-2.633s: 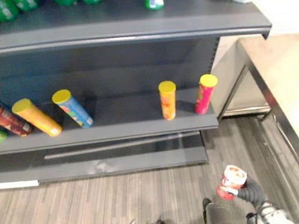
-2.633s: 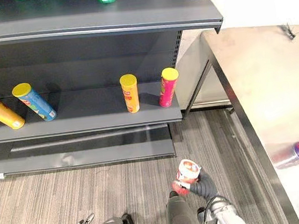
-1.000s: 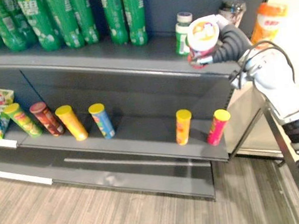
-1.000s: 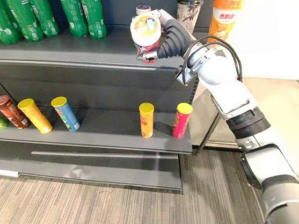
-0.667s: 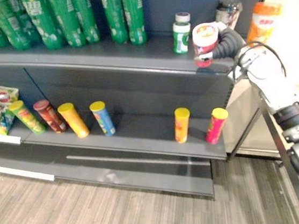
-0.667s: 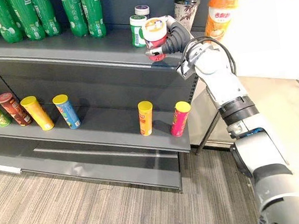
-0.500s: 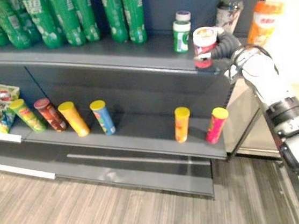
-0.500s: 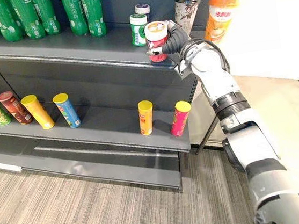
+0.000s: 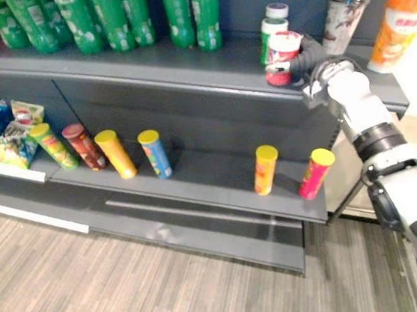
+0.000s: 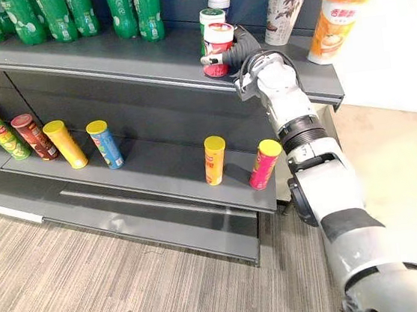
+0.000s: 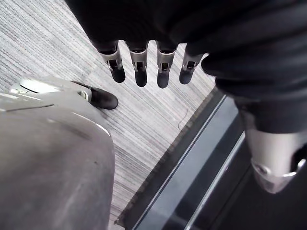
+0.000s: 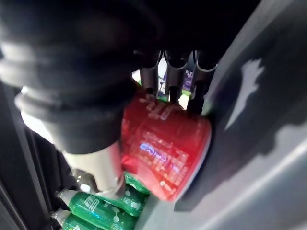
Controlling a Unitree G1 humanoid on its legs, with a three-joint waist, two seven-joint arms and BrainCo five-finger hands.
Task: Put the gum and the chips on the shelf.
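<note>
While right hand [image 9: 306, 56] clasps gum can [image 9: 281, 56], shelf [image 9: 182, 59] contact unclear

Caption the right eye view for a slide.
Right robot hand holds the gum tub at the front edge of the top shelf.

This is looking like a shop aisle: dark grey retail shelving [image 9: 146, 73] is running in tiers, and the right hand [image 9: 308, 53] is gripping a red tub [image 9: 281, 50] at the upper shelf's edge. To the hand's left, green bottles [image 9: 206, 13] are standing in rows like stock, and lidded drink cups [image 9: 403, 24] are sitting just beyond it. Below the hand, chip tubes [image 9: 154, 153] are lining the lower shelf, with snack bags [image 9: 12, 137] far to its left.
</note>
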